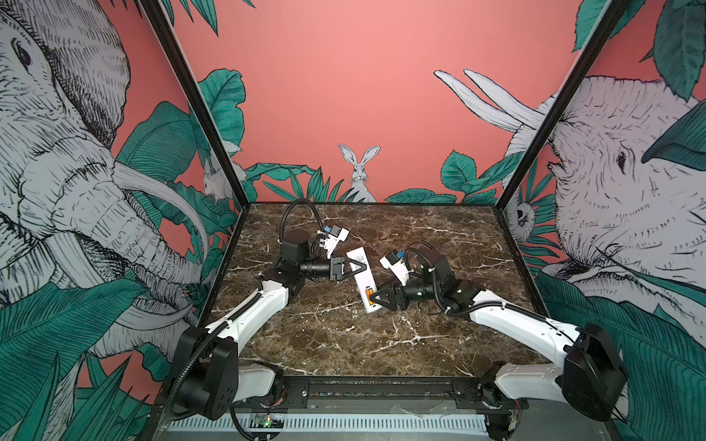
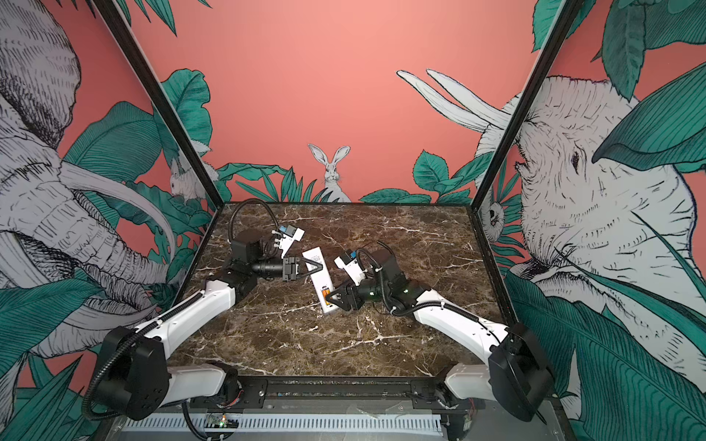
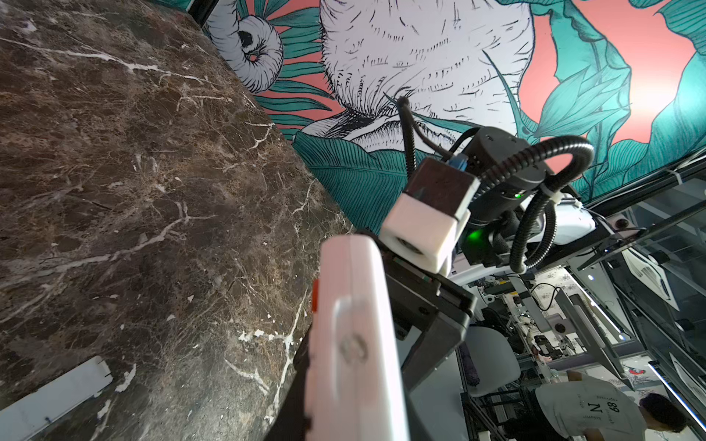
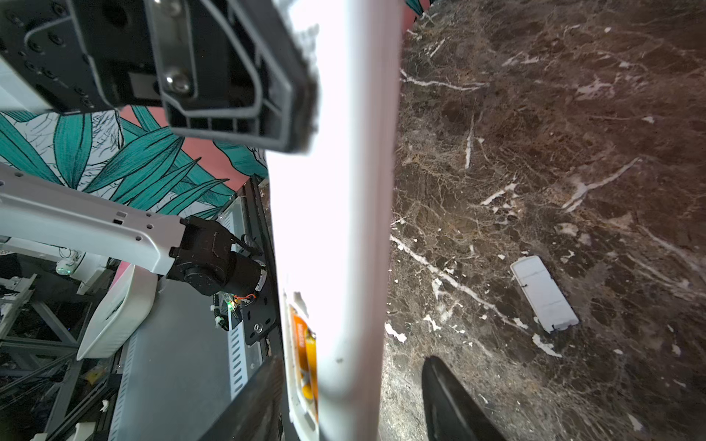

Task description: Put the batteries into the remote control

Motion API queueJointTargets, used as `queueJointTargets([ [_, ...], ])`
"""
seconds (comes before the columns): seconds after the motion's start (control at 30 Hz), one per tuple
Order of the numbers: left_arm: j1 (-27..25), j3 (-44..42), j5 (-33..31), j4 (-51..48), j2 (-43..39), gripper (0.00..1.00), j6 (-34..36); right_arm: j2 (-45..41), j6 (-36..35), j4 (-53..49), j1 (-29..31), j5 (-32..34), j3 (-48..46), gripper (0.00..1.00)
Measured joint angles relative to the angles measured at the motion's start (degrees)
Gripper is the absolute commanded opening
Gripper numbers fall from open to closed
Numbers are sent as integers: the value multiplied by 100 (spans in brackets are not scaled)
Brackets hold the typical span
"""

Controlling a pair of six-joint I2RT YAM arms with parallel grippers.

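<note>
I judged the loading nearly done: the batteries sat in the open bay of the remote control. My left claw pinched the remote by its far end, apparently off the bench. My right claw straddled the battery end, jaws apart, one finger clear of the casing. Next I needed to press them flat, gently, then fetch the cover.
</note>
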Motion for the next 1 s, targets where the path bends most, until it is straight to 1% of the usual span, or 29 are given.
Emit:
queueJointTargets([
  [0.4,0,0,-122,-2,0,0,76,166,-2,59,26,20,0,34],
  [0.77,0,7,-127,-11,0,0,186,186,-164,59,39,57,7,25],
  [1.0,11,24,-186,-63,7,0,234,192,-192,57,39,197,7,25],
])
